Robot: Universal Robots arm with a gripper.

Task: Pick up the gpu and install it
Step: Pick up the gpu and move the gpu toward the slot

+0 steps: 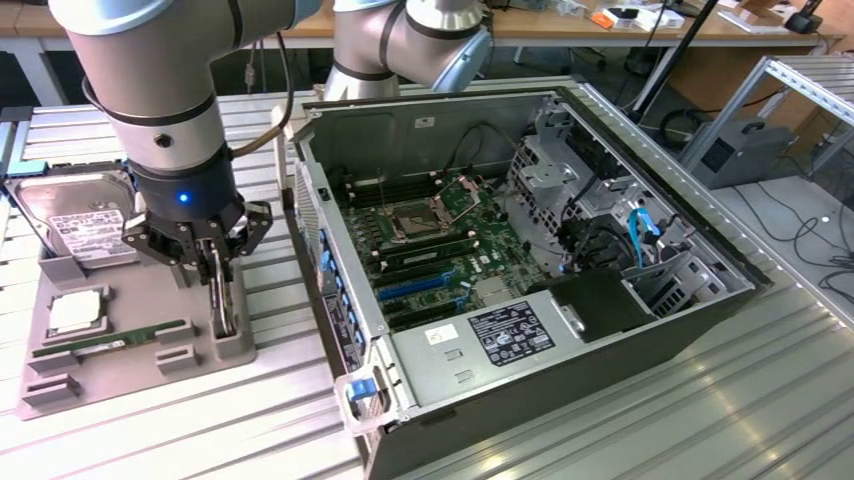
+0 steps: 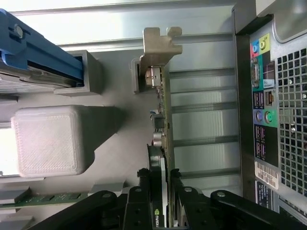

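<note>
Exterior view: the gripper sits low over the grey holder. The gpu stands on edge along the holder's edge nearest the computer case.
Wrist view: the fingers pinch the gpu between them.

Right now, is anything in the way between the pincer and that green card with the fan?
Nothing visible stands between them. The pincer straddles the gpu, which stands on edge in its slot on the gray tray.
</note>
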